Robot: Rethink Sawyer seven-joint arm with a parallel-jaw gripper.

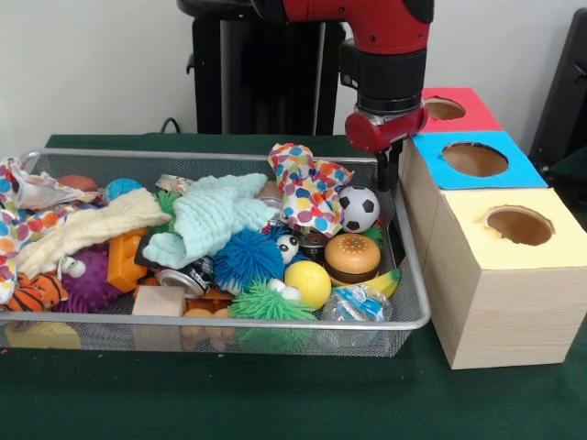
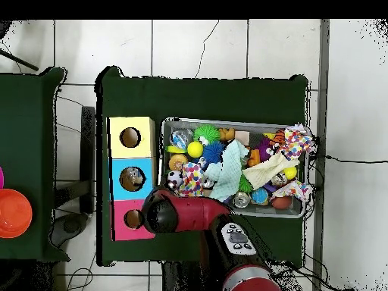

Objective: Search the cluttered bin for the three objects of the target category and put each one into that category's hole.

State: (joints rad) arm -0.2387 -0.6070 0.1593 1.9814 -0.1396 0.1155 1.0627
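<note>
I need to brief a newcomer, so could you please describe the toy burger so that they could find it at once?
Start at the wire bin on the green table, and go to its end nearest the three boxes. The burger lies there, just below the soccer ball and beside the yellow ball. It alone is a tan bun with a dark band round it.

We note a pale wall [image 1: 92, 64] behind, white tiled floor [image 2: 197, 45], dark green desk [image 1: 275, 403]; second green table [image 2: 26, 151] left overhead.
</note>
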